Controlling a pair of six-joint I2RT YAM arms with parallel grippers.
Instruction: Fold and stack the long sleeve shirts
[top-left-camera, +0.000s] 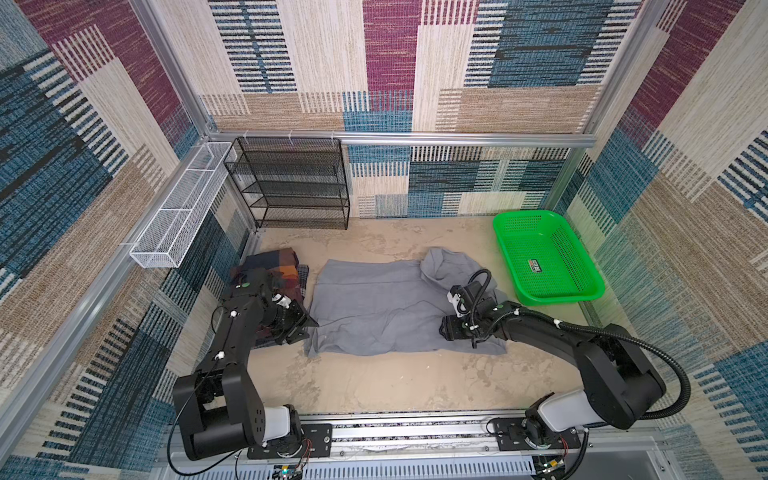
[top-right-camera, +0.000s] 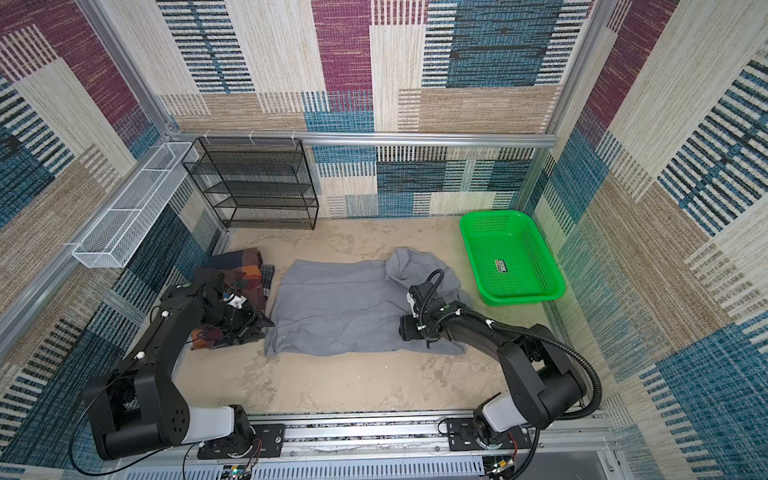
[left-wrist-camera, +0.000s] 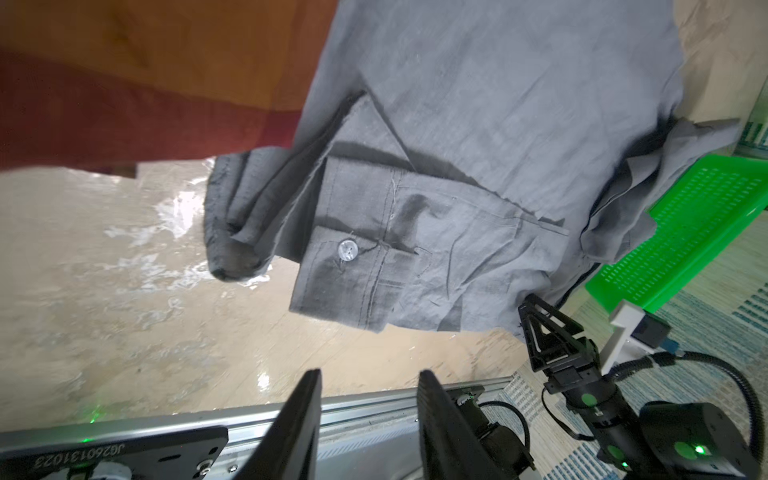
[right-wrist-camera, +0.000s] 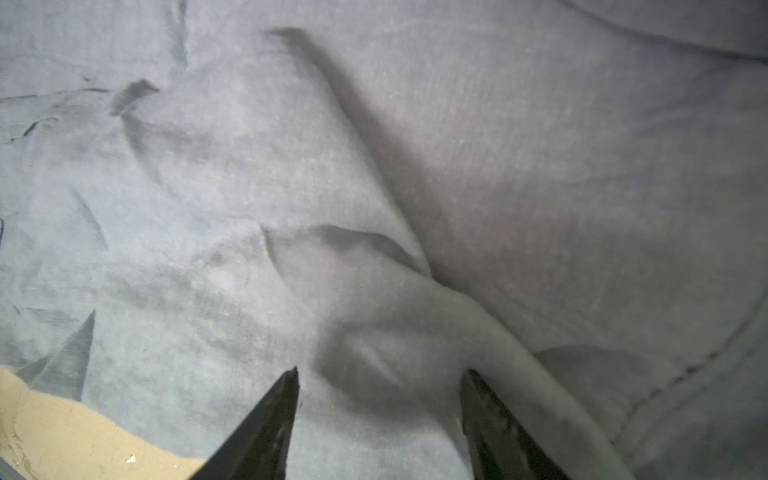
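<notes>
The sandy table (top-left-camera: 395, 386) is the biggest thing. The gray shirt (top-left-camera: 374, 303) lies spread out in the middle of it, flat on the left and bunched up at the far right end. A black wire rack (top-left-camera: 291, 183) stands at the back on the left. A green basket (top-left-camera: 540, 245) sits at the back on the right, just beside the bunched end of the gray shirt. A white wire basket (top-left-camera: 178, 216) hangs on the left wall.

The plaid shirt (top-left-camera: 278, 262) lies in a folded pile just left of the gray shirt. The left arm covers part of it.

The left claw (left-wrist-camera: 370, 378) is by the left edge of the gray shirt. Its two fingers are apart and nothing is between them. The right claw (right-wrist-camera: 381, 372) is low over the right side of the gray shirt, near the front edge. Its fingers are apart too, and a soft ridge of gray cloth runs between the tips.

In the left wrist view, a gray sleeve cuff (left-wrist-camera: 353, 270) lies folded over the shirt. It has one small white button (left-wrist-camera: 348, 251) on it.
</notes>
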